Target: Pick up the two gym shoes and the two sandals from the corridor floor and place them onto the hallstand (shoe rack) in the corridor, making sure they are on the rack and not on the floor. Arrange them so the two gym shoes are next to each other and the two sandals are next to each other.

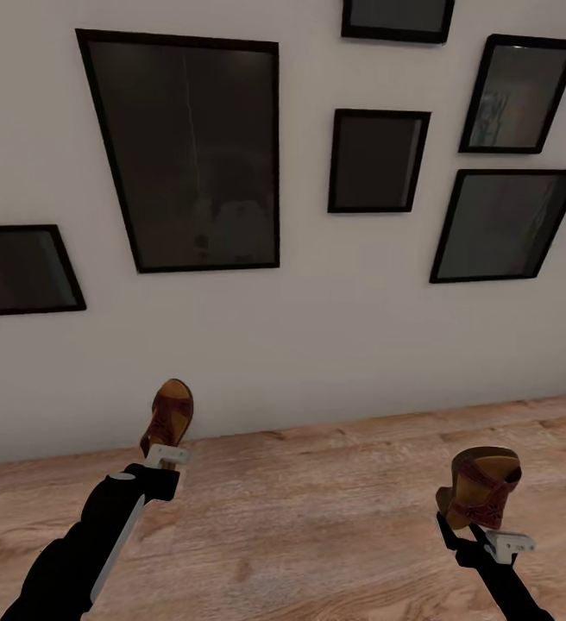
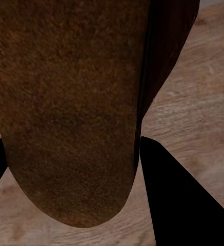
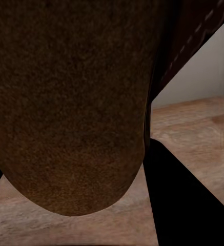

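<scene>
Left gripper [image 1: 169,454] pinches one sandal [image 1: 169,412], long axis upright, above the corridor floor [image 1: 317,517]. Right gripper [image 1: 493,542] pinches the other sandal [image 1: 481,487], tilted. Both off the floor, well apart; hallstand not sighted, only a wall [image 1: 317,328] of dark frames [image 1: 188,151].

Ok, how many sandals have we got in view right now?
2. One sandal is gripped in the left gripper, raised in front of the wall. The other sandal is gripped in the right gripper, above the wood floor.
</scene>
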Available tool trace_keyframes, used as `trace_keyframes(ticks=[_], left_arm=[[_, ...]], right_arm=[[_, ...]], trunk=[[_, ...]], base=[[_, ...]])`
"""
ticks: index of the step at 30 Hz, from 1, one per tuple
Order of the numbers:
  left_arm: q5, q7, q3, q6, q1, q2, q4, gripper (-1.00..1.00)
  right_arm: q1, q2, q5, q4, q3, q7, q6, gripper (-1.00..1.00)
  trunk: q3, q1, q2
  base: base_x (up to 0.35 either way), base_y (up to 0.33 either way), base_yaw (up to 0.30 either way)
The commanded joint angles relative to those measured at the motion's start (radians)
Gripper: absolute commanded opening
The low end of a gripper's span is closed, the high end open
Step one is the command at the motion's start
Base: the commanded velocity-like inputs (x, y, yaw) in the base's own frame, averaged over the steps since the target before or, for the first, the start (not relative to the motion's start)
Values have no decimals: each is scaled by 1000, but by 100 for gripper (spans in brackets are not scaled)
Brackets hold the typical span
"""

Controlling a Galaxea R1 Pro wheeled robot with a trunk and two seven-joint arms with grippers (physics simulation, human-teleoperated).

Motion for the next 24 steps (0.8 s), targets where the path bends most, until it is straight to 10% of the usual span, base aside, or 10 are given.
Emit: trace_keyframes(ticks=[1,24], left_arm=[[-4,-3,0,0,0,-1,0,-100],[-7,-4,0,-1,0,-46,0,-100]], right_arm=[[0,0,-2,0,-2,0,0,-100],[0,0,-1,0,-2,-1,1,-100]], trunk=[[0,0,0],[0,0,0]], base=[[0,0,-285],[4,-47,-284]])
